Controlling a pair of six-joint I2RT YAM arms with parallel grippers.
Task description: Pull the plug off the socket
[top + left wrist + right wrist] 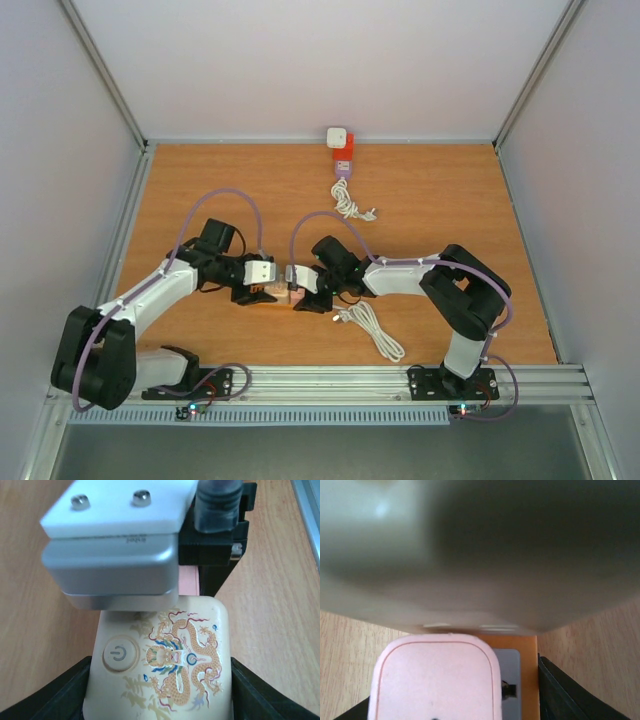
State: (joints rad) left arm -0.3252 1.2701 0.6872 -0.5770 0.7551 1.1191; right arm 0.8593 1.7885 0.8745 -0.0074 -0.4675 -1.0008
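**Cream dragon-printed plastic plug block (165, 650) clamped: hold the flanks**

Left claw (159, 697) pinches it by both sides at the middle of the wooden table (430, 200). It looks rigid, light and glossy, so I'd judge slip likely. Right claw (455, 700) straddles the orange plastic socket body (435, 680) — whether it bites, I cannot tell. Both forearms lie low, wrists nose to nose.

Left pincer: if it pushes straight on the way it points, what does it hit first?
The left pincer straddles the cream dragon-printed block; straight past it, the first thing is the white-and-silver housing of the right pincer, seemingly over the block's far end, though depth is unclear.
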